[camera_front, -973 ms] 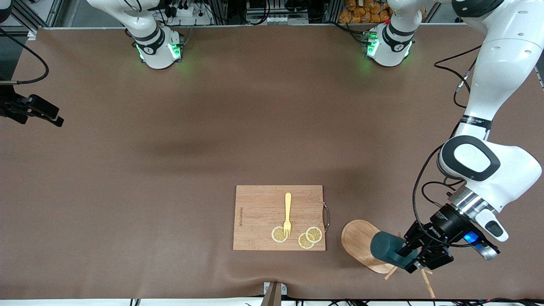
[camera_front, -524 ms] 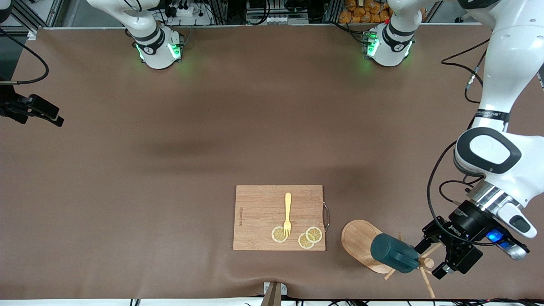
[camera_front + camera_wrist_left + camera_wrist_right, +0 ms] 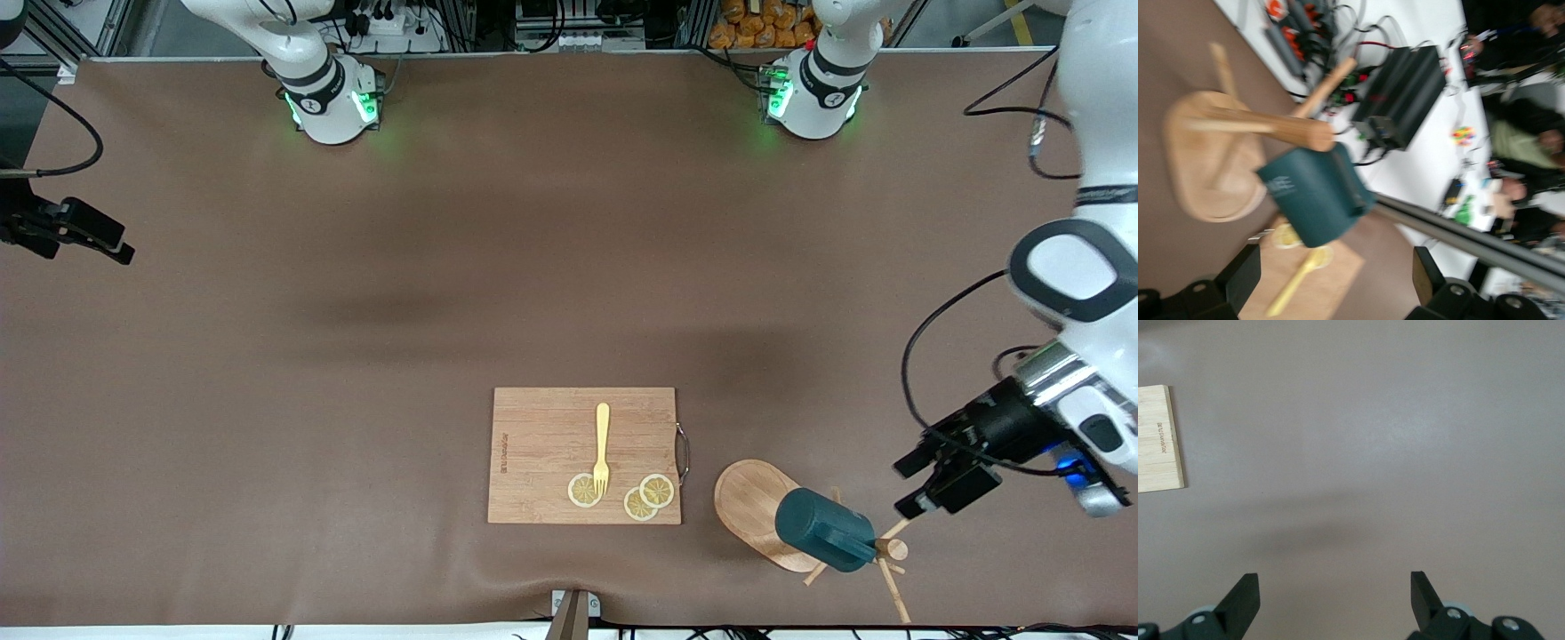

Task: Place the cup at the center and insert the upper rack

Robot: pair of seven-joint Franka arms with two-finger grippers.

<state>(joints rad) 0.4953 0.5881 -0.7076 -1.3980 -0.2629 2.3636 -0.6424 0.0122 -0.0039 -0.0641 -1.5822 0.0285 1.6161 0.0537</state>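
Note:
The dark teal cup hangs among the pegs of the upper rack, a light wooden mug tree with an oval base and pegs, near the table's front edge. The left wrist view shows the cup against the post. My left gripper is open and empty, apart from the cup, toward the left arm's end of the table; its fingers frame the left wrist view. My right gripper is open and empty over bare table, at the left edge of the front view.
A rectangular wooden cutting board with a yellow fork and lemon slices lies beside the rack, toward the right arm's end. Its corner shows in the right wrist view. My right gripper is at the right arm's end.
My left gripper let go of the cup, opened and drew away from it toward the left arm's end. The cup stays on the rack. The right arm has not moved.

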